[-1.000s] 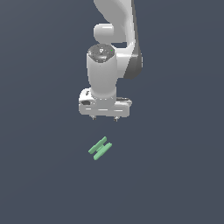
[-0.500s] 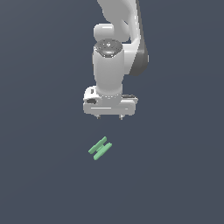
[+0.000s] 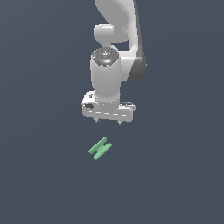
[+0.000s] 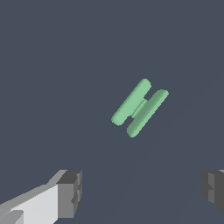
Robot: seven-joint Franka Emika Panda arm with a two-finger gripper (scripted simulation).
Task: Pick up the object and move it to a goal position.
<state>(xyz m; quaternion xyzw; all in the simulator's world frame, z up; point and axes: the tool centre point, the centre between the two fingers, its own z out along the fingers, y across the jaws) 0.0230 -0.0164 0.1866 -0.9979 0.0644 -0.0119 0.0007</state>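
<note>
Light-green and small, the object (image 3: 100, 148) lies flat on a plain dark grey-blue floor (image 3: 39, 175), untouched by anything. It is made of two short parallel bars joined by a short link in the middle, and in the exterior view it sits at a slant. A white robot arm (image 3: 116, 52) reaches down from the top of the exterior view and ends in a wide white gripper (image 3: 108, 121) that points straight down. The gripper hangs in the air above the object, a little toward the exterior view's right of it, with a clear gap between the two. Its jaws stand spread wide apart and hold nothing. In the wrist view, the object (image 4: 140, 107) shows clearly against the floor, with both bars and the joining link visible. Two dark grey fingertips (image 4: 70, 194) appear at opposite edges of that view, far from each other, one on a white finger body, and the object lies away from both of them, not between them.
</note>
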